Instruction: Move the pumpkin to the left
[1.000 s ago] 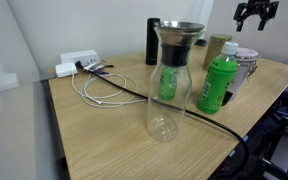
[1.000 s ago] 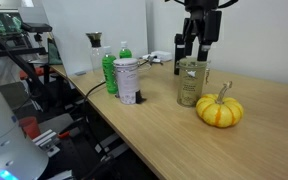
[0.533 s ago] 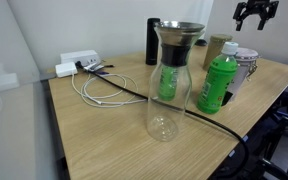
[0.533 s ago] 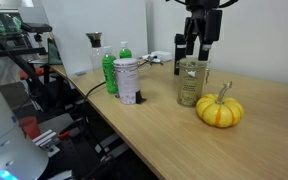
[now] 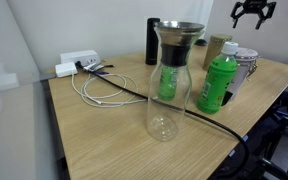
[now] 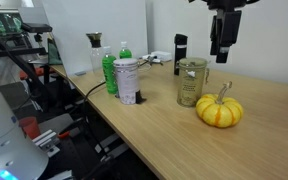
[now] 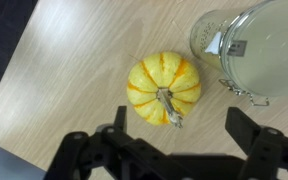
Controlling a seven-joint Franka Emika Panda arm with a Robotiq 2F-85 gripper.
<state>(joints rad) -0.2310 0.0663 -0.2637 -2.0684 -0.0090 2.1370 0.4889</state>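
Note:
The pumpkin [image 6: 219, 109] is a small yellow-orange ribbed gourd with a dry stem, sitting on the wooden table near its edge. In the wrist view it [image 7: 164, 88] lies just ahead of my fingers, slightly off centre between them. My gripper [image 6: 222, 55] hangs open and empty well above the pumpkin, clear of it. It also shows at the top edge of an exterior view [image 5: 252, 14], and its two dark fingers show spread wide in the wrist view [image 7: 179, 125]. The pumpkin is hidden in that exterior view.
A glass jar [image 6: 191, 82] stands right beside the pumpkin and shows in the wrist view [image 7: 254, 45]. A green bottle [image 5: 218, 83], a glass carafe [image 5: 170, 80], a black bottle [image 5: 152, 42], a white-labelled container [image 6: 127, 80] and cables [image 5: 99, 88] are on the table.
My gripper has moved sideways from above the glass jar to above the pumpkin, staying open. The objects have not moved.

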